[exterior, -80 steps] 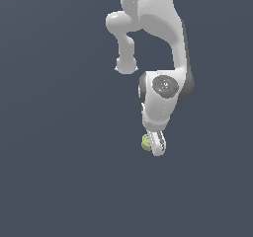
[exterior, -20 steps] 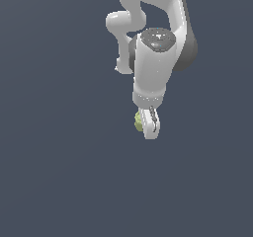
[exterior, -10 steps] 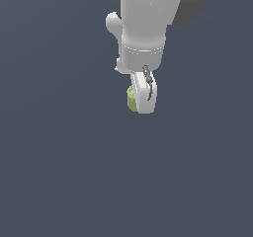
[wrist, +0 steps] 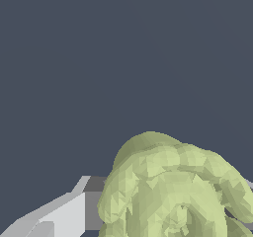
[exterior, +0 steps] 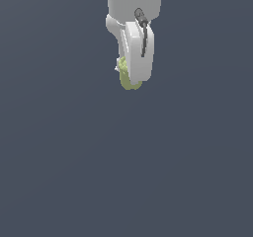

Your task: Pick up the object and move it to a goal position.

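Higher than before: object between white fingers.

the exterior view looked at the arm from off to one side and some way back, with the gripper high in its picture against plain dark grey. the wrist view sat right behind the fingers, very close. both views shared the object and a white finger.
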Tool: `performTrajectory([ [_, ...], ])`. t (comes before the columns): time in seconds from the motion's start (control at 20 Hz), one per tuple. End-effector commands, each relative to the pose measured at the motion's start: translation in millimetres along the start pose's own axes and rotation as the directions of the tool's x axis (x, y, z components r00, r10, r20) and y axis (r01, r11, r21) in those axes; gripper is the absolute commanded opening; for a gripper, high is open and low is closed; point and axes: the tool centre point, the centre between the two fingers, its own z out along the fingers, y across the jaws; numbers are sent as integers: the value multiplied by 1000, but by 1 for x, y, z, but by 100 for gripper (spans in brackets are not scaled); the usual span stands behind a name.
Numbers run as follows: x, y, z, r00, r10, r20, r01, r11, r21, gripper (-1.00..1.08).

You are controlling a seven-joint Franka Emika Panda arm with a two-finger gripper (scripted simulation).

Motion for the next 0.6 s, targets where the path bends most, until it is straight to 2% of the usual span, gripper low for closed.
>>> performTrajectory([
  [0.0, 3, 0, -14, 1000, -1, 0, 1, 1000, -2, -100],
  [0.55, 8, -1, -36, 1000, -2, 0, 2, 1000, -1, -100],
])
